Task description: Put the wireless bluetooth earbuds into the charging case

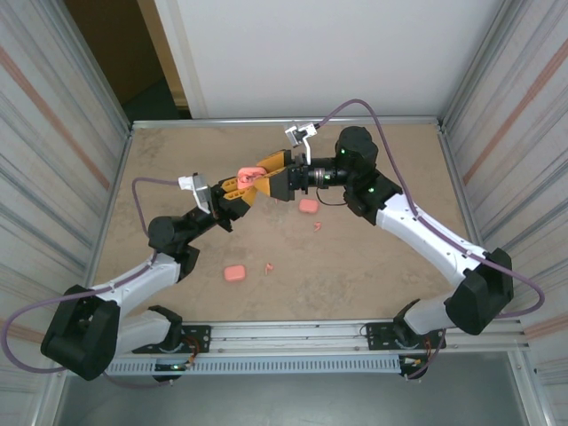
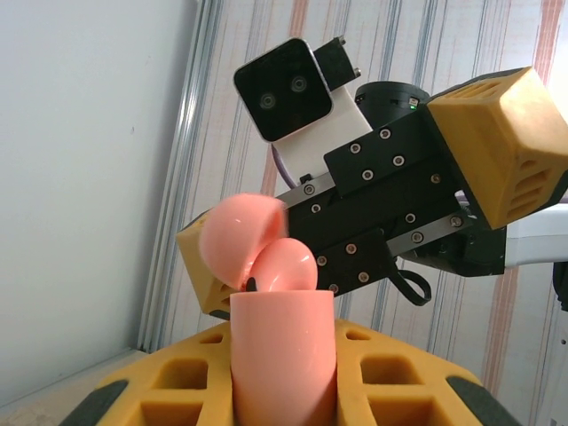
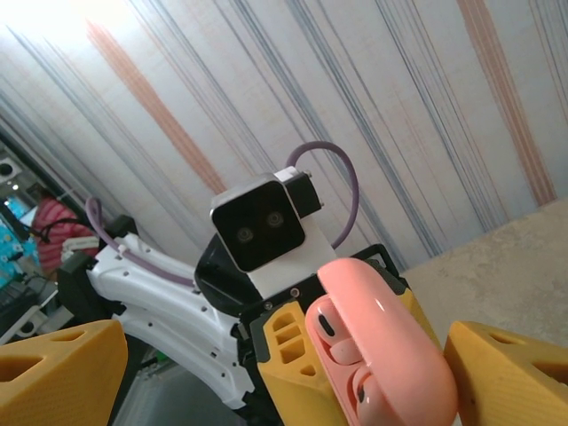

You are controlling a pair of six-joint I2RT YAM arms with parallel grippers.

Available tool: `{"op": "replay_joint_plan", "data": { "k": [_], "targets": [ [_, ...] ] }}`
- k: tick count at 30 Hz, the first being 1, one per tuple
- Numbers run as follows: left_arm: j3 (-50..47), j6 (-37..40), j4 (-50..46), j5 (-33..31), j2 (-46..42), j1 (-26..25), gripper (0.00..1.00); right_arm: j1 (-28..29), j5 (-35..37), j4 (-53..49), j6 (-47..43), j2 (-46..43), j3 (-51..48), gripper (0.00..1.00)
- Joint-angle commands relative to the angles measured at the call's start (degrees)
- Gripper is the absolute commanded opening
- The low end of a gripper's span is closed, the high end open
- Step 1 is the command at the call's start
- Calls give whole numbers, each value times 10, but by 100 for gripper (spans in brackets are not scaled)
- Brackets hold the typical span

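Here, the left gripper [image 1: 241, 188] is clamped on a glossy, rounded pink case [image 2: 284, 355] between chunky, hollowed yellow fingers [image 2: 399, 390]. Its domed lid [image 2: 238, 241] is swung open, and two smooth earbuds [image 3: 330, 325] sit in its wells. The right gripper [image 1: 266, 176] is spread wide, with one blocky finger on each side of that case and one touching its open lid. There are three cases: the held one and two others [image 1: 308, 206] [image 1: 234, 272] on the matte tan table [image 1: 177, 160], nearer the arm bases. Two loose earbuds [image 1: 317, 227] [image 1: 269, 266] lie beside those. Bare tabletop stretches left of and beyond the held case, and the ribbed walls [image 1: 53, 133] stand well off.
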Motion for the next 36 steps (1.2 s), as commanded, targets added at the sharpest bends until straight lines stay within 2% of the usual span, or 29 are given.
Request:
{"op": "replay_joint_plan", "data": {
  "k": [1,14,20,27,36],
  "targets": [
    [12,9,4,-12,2,-3,0,6,-16,13,-18,-26,0,91],
    [16,9,2,-11,3,-3,0,6,-11,-5,-29,-30,1,91],
    [12,18,-26,-12,-10,-3,0,5,14,-38,-51,-45,-7,91],
    [7,59,-152,-33,-64,-3,0,0,61,-97,-80,-81,-37,91],
    [14,117,-322,-71,-122,-2,0,-14,164,-176,-102,-132,-84,92]
  ]
}}
